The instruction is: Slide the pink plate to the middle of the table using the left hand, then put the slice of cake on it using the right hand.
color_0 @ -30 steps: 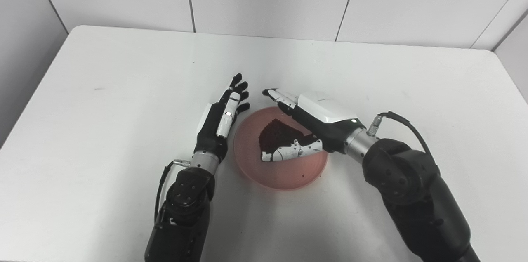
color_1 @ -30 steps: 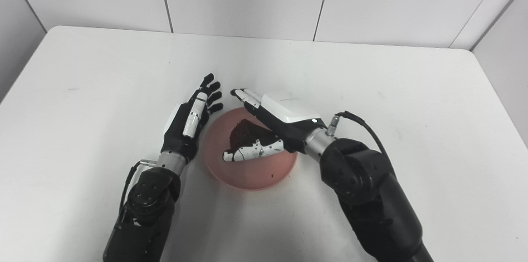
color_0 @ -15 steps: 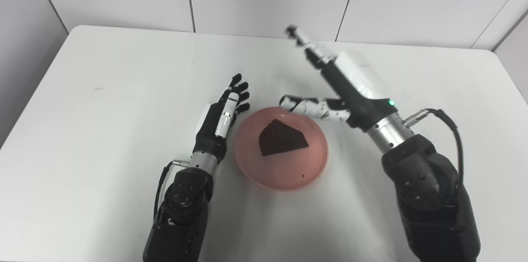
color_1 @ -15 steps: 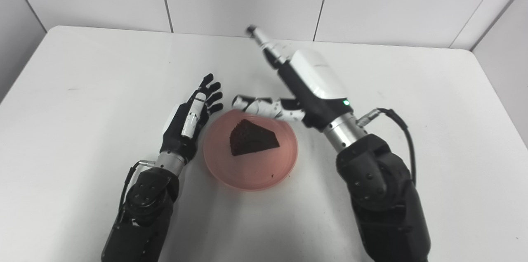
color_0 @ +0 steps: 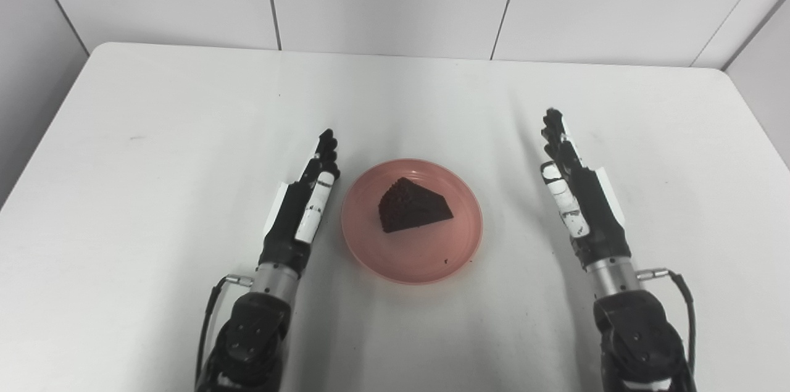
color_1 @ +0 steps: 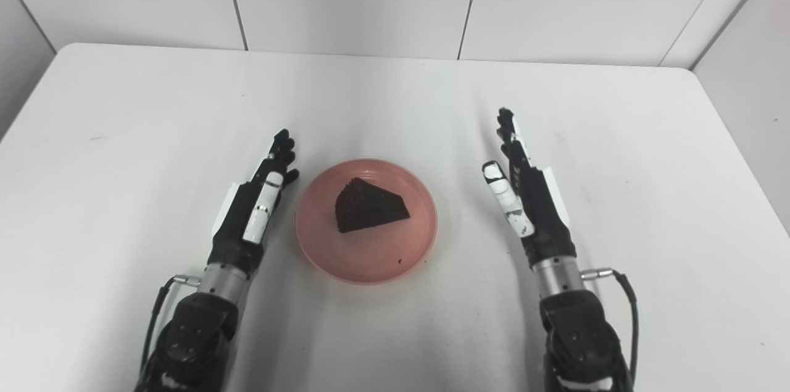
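White table (color_0: 154, 133), rounded corners; pink plate (color_0: 460, 244) lies near middle, directly on tabletop.

Both black robot arms are cut off by the bottom edge, so nothing above the forearms shows. The near edge of the white table (color_0: 123, 133) also runs out of view below. The dark brown wedge of cake (color_0: 412, 205) hides the patch of the round pink plate (color_0: 419, 256) beneath it. A tiny dark speck on the plate is too small to identify.
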Controlling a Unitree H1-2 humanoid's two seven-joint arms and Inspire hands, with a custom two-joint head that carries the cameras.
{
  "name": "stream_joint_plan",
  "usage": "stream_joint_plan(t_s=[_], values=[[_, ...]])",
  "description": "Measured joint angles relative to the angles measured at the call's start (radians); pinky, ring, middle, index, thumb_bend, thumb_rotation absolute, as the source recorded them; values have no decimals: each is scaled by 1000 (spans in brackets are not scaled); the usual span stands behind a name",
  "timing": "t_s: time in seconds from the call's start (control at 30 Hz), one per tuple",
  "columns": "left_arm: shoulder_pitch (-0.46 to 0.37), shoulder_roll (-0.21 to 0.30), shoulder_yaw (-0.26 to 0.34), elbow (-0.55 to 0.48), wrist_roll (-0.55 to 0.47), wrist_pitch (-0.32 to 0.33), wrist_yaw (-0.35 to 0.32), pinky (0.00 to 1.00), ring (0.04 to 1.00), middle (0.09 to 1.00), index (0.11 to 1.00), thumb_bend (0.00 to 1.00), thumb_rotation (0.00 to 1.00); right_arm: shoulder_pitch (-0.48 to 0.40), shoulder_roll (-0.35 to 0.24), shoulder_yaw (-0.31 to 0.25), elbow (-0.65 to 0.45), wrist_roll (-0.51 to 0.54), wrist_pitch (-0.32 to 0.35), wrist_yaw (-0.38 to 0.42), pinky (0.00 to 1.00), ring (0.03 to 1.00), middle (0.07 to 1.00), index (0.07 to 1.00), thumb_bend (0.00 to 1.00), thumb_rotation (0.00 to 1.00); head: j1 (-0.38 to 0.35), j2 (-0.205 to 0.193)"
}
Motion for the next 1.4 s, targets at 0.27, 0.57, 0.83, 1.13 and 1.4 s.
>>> stream_joint_plan(t_s=[0.27,0.57,0.83,1.13,1.4], values=[[59,12,9,-58,-27,19,-20,1000,1000,1000,1000,405,1000,18,21,33,10,61,29,-3,1000,1000,1000,1000,264,1000,-3,-14],[53,33,14,-27,-44,-19,-47,989,1000,1000,993,420,1000,23,21,41,45,72,28,-10,1000,1000,1000,1000,244,1000,8,-20],[48,34,22,-23,-66,-18,-61,989,1000,1000,991,418,1000,23,7,56,43,59,68,-10,999,995,996,992,235,1000,3,-15],[42,38,23,-22,-66,-11,-75,980,994,998,983,423,1000,23,-7,66,37,35,79,-11,982,979,978,971,251,1000,9,-21],[40,40,23,-22,-66,-6,-81,980,993,995,983,420,1000,24,-7,69,23,39,107,-10,987,968,972,974,292,1000,11,-23]])
